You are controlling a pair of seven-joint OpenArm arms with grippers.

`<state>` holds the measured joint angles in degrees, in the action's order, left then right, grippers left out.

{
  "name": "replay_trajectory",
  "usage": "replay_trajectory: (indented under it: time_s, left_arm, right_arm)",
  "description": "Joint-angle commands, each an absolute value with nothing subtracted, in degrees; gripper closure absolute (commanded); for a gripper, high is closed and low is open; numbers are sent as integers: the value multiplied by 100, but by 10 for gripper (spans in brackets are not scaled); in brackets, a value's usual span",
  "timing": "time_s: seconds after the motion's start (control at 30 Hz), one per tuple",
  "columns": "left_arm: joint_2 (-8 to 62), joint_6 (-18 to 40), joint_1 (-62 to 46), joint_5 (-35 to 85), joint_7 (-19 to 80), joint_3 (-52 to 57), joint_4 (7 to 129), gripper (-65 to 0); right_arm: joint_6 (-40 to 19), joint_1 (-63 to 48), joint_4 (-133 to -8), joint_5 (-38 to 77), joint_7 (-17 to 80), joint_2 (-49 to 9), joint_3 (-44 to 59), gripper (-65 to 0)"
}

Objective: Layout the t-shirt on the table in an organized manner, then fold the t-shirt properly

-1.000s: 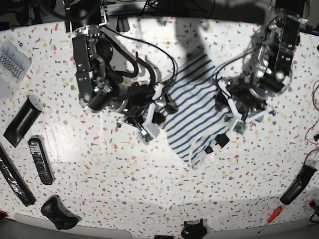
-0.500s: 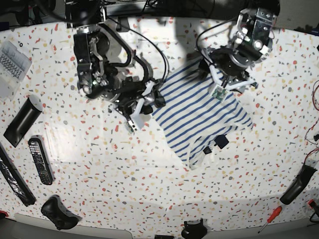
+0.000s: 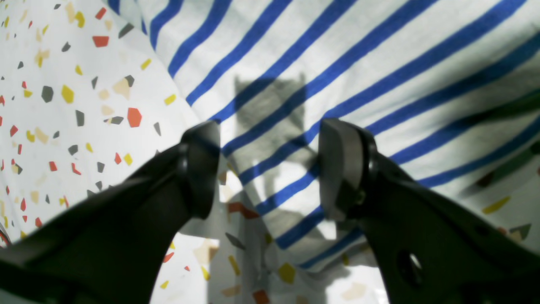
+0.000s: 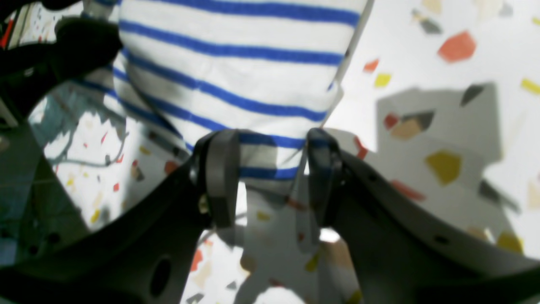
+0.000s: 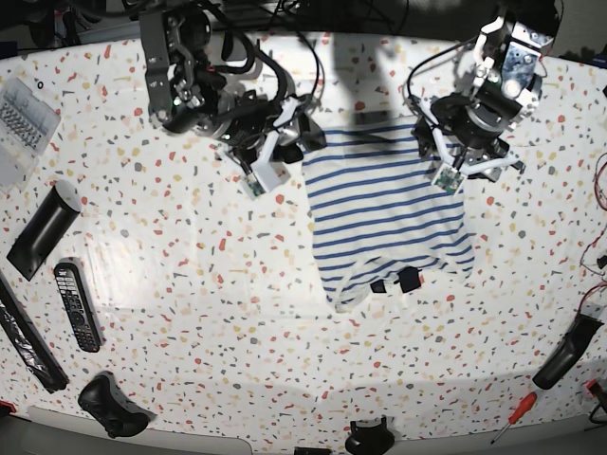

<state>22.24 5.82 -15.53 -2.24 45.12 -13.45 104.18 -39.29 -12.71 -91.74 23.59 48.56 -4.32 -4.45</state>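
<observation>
The white t-shirt (image 5: 389,213) with blue stripes lies on the speckled table (image 5: 190,313), its stripes running across the base view. My right gripper (image 5: 308,140) is at the shirt's top left corner. In the right wrist view its fingers (image 4: 219,177) stand open over the corner of the shirt (image 4: 236,63). My left gripper (image 5: 444,163) is over the shirt's top right corner. In the left wrist view it (image 3: 270,169) stands open, with the shirt (image 3: 337,63) lying flat below and its edge running between the fingers.
A remote (image 5: 76,305), a long black bar (image 5: 43,232) and a clear plastic box (image 5: 19,118) lie at the left. A black controller (image 5: 114,406) is at the front left. A red screwdriver (image 5: 512,417) and a black tool (image 5: 567,351) lie at the front right.
Both arms have moved toward the table's back edge. The shirt has turned with them, from slanted stripes to stripes running straight across, and now lies spread wider.
</observation>
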Motion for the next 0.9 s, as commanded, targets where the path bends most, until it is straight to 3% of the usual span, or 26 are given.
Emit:
replay_trajectory:
  time_s: [0.0,0.43,0.53,0.7,0.87]
  left_arm:
    - [2272,537,-1505,-301,4534,-1313,10471,-340]
    - [2274,666,-982,-508,4571,-1313,10510,-340]
    - [2274,642,-985,-489,4687,-1313,10593,-340]
    - [2274,82,-1026,-480,4709,-1313,11126,-340]
    - [2344,5,-1313,-266,4637,-1295,11775,-340]
  right_arm:
    - [-3962,-1282,-9297,2298,4980,-445,-451,-261]
    - [-4000,-1302,-9904,2440,4987,-429,-825,-261]
    - [-4000,-1302,-10062,2425,4950,-429,-661,-261]
    - [-4000,-1304,-10355,2425,4936,-429,-196,-261]
    - [-4000,-1306,-10648,2427,5146,-447,449,-261]
